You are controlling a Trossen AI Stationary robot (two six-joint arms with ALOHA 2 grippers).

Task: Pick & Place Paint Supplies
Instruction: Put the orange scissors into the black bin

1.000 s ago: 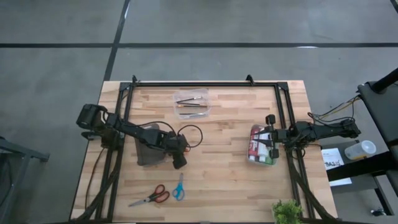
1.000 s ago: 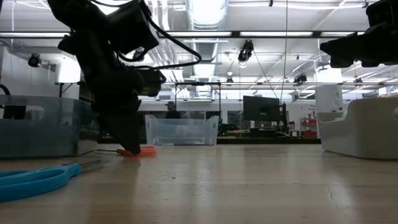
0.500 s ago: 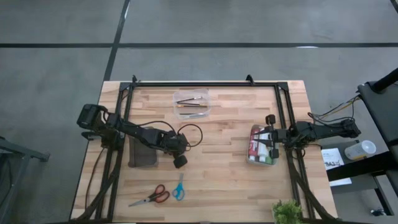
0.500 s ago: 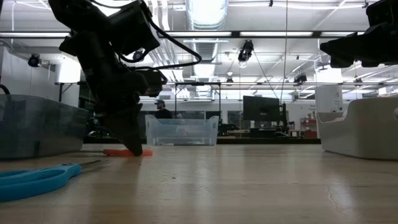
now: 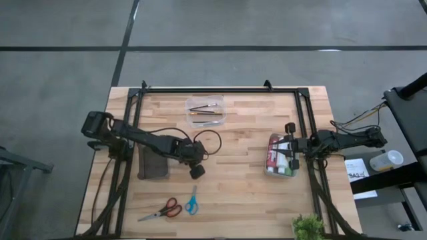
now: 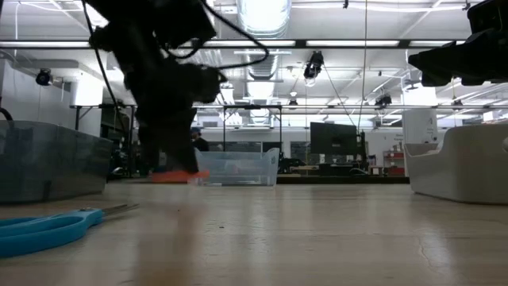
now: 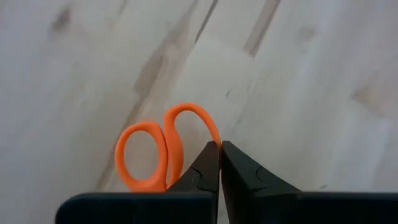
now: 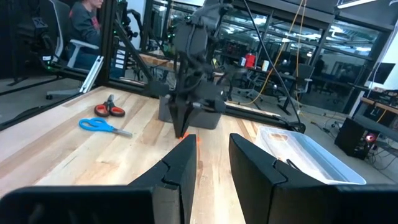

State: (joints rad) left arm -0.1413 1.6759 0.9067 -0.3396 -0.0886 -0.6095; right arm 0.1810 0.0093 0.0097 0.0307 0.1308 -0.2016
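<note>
The wooden table [image 5: 240,193] carries a bin of paint bottles [image 5: 280,157] at its right edge, beside the right gripper [image 5: 291,156], jaws slightly apart. The clear tray [image 5: 205,110] holds brushes [image 5: 203,109]. The left gripper [image 5: 195,171], mid-table, clamps orange scissors [image 7: 155,152].

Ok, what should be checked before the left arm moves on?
1. Left gripper shut on a handle loop of the orange plastic-handled scissors: ok.
2. Scissors off the wooden table: seemingly ok in the low view.
3. Blade direction and balance: cannot tell, hidden behind the fingers.
4. Clear plastic tray with thin brushes unobstructed: ok.
5. Right gripper open, empty, out of the way over the bin of paint bottles: ok.
</note>
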